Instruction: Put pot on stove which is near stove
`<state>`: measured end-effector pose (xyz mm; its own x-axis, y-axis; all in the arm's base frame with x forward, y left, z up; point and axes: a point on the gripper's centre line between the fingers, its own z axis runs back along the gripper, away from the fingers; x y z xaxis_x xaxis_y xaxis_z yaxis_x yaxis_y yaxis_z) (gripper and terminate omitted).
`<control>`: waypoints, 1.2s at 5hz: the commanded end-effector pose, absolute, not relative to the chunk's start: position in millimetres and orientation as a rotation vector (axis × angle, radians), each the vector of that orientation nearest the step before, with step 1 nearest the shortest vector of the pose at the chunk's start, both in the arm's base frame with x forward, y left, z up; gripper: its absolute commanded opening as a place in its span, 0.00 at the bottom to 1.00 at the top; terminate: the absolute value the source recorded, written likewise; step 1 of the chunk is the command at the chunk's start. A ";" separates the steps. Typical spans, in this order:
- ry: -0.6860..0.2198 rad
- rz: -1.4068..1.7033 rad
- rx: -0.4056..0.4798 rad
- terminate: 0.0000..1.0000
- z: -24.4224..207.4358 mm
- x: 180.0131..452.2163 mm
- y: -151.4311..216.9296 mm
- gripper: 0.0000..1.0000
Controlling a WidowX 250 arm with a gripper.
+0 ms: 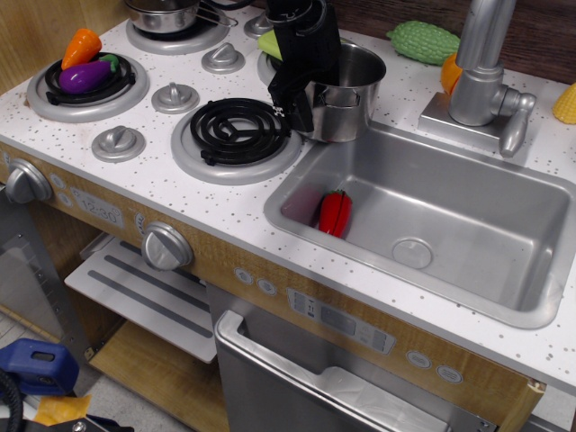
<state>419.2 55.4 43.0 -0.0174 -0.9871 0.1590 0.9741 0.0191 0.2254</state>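
The pot (349, 90), a deep shiny steel cylinder, stands at the sink's back-left corner, just right of the front burner. Its base touches or overlaps the burner's silver ring. The stove burner (236, 133) is a black spiral coil in a wide silver ring, with nothing on it. My black gripper (300, 106) comes down from the top over the pot's left rim, above the burner's right edge. Its fingers look closed on the rim beside the small side handle (331, 95). The arm hides the pot's left wall.
A smaller steel pot (165, 14) sits on the back burner. The left burner (87, 85) holds a purple eggplant and an orange carrot. A red pepper (335, 212) lies in the sink (504, 270). The faucet (479, 76) stands right of the pot. Silver knobs (175, 96) sit between the burners.
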 end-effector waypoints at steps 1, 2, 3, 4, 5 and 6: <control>-0.306 -1.559 0.053 0.00 43.0 419.2 55.4 1.00; -0.306 -1.544 0.059 0.00 41.6 418.5 54.8 0.00; -0.290 -1.544 0.077 0.00 44.0 418.8 52.8 0.00; -0.282 -1.542 0.081 0.00 47.4 419.5 50.8 0.00; -0.264 -1.540 0.104 0.00 55.6 418.7 48.1 0.00; -0.278 -1.539 0.140 0.00 66.3 413.8 49.4 0.00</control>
<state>404.7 46.2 34.3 -0.0030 -0.9943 0.1062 0.9876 0.0138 0.1566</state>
